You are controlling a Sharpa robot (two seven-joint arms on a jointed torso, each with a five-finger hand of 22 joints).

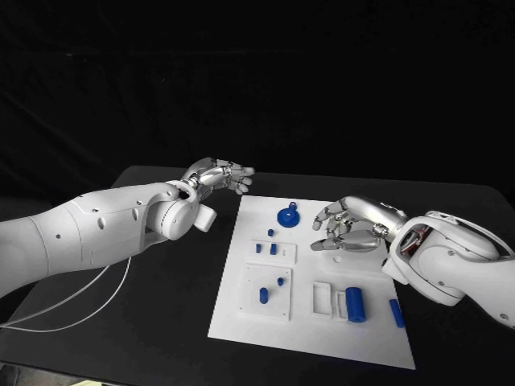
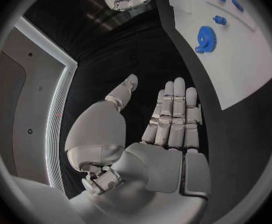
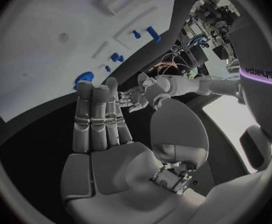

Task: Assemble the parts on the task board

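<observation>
The white task board (image 1: 315, 322) lies in the middle of the black table (image 1: 153, 322). A blue gear (image 1: 288, 216) sits near the board's far end, just beside the right hand (image 1: 352, 225), which hovers above the board empty, fingers loosely spread. The left hand (image 1: 220, 174) hangs off the board's far left corner, fingers apart, holding nothing.

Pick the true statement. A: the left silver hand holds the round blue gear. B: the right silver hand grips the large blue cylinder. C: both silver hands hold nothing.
C: the left hand and right hand are both open with nothing in them; the round blue gear and large blue cylinder lie on the white task board.
</observation>
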